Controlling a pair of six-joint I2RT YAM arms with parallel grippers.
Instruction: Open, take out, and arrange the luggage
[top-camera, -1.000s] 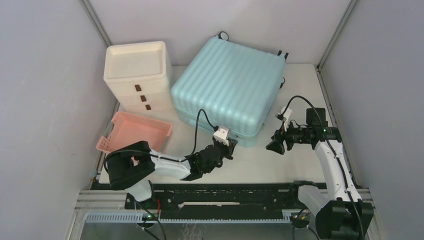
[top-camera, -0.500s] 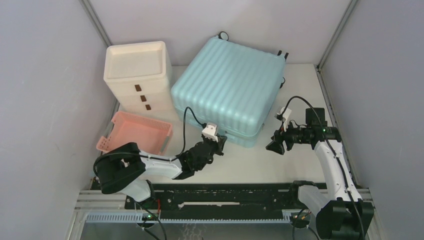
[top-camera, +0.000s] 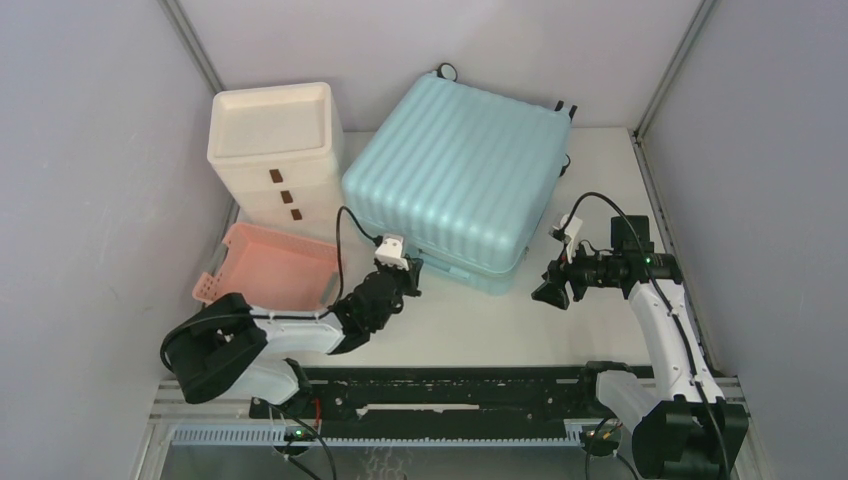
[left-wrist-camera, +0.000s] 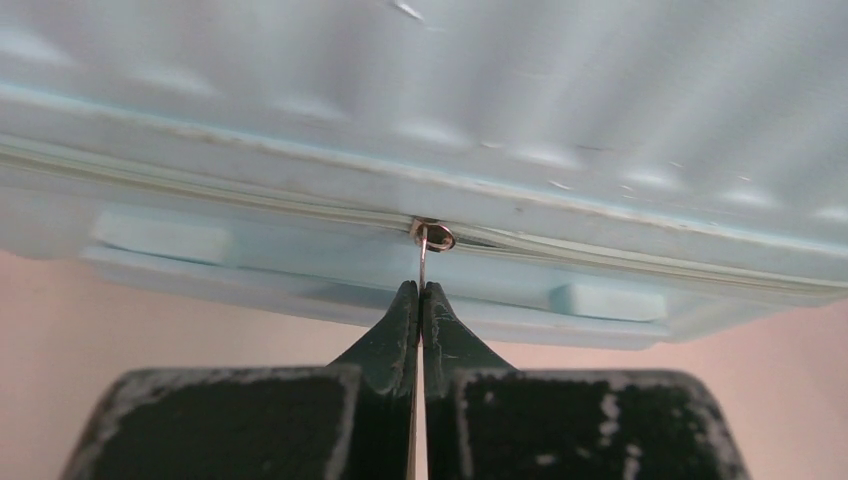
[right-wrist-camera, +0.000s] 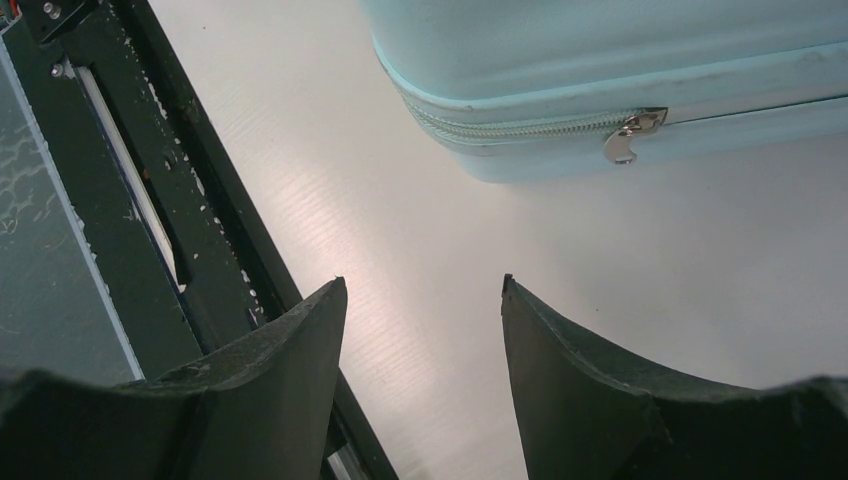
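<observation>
The pale aqua-blue ribbed luggage lies flat at the table's back middle, its shell closed. My left gripper is at its near side, shut on a thin metal zipper pull that hangs from the slider on the zipper seam. My right gripper is open and empty, hovering above the table off the luggage's near right corner. A second zipper pull hangs on the seam in the right wrist view, above the open fingers.
A cream-white drawer cabinet stands at the back left. A shallow pink basket lies in front of it, just behind my left arm. The black rail runs along the near edge.
My left gripper has moved left along the luggage's near side, from near its right corner to its near left part, still shut on the zipper pull. The right arm has not moved.
</observation>
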